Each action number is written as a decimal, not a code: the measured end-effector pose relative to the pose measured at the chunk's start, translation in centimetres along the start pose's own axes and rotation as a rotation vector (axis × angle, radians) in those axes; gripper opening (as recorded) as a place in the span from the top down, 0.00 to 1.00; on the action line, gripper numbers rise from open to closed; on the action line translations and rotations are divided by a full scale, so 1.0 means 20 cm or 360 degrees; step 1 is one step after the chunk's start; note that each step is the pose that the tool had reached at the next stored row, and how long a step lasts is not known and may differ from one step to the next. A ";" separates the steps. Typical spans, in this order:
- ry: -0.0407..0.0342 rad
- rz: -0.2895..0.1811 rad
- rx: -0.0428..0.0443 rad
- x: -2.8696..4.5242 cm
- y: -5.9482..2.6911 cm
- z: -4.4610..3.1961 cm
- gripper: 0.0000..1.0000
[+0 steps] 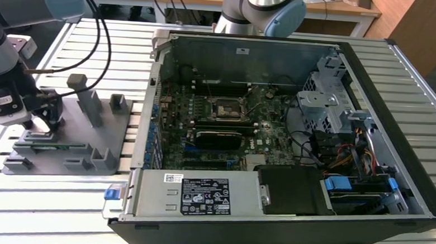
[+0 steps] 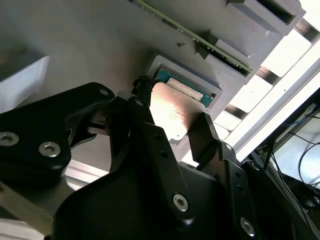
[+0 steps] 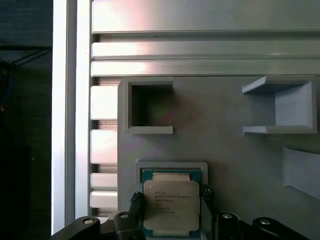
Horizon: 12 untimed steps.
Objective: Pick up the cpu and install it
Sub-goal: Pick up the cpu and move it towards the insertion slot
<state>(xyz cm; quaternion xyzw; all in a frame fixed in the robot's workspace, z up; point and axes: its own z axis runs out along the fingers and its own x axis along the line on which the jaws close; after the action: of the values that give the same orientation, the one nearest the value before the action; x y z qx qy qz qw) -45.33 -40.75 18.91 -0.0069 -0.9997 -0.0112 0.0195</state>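
A slatted metal worktop (image 1: 71,215) carries a grey fixture plate (image 1: 67,147) beside an open computer case (image 1: 416,182). At the plate's left edge, the gripper (image 3: 171,197) has its jaws closed in on opposite edges of the cpu (image 3: 171,207), which sits in its recess. By my reading, lifting and installing into the motherboard socket (image 1: 224,107) are not yet done.

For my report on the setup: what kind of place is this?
Probably a robotics lab workbench: a robot arm, an open computer case on a slatted aluminium table, and a grey fixture plate holding the cpu.
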 end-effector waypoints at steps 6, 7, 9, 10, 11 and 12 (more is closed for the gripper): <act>-0.0001 0.0000 0.0001 0.000 0.001 -0.025 0.46; -0.0002 0.0000 0.0003 0.001 0.000 -0.027 0.46; -0.0002 0.0000 0.0000 0.001 0.001 -0.032 0.46; -0.0002 0.0000 -0.0001 0.001 0.001 -0.034 0.46; -0.0001 0.0000 0.0000 0.002 0.001 -0.037 0.46; -0.0002 0.0000 -0.0001 0.002 0.001 -0.040 0.46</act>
<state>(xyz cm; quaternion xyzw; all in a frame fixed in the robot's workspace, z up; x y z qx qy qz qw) -45.33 -40.75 19.70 -0.0069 -0.9997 -0.0113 0.0189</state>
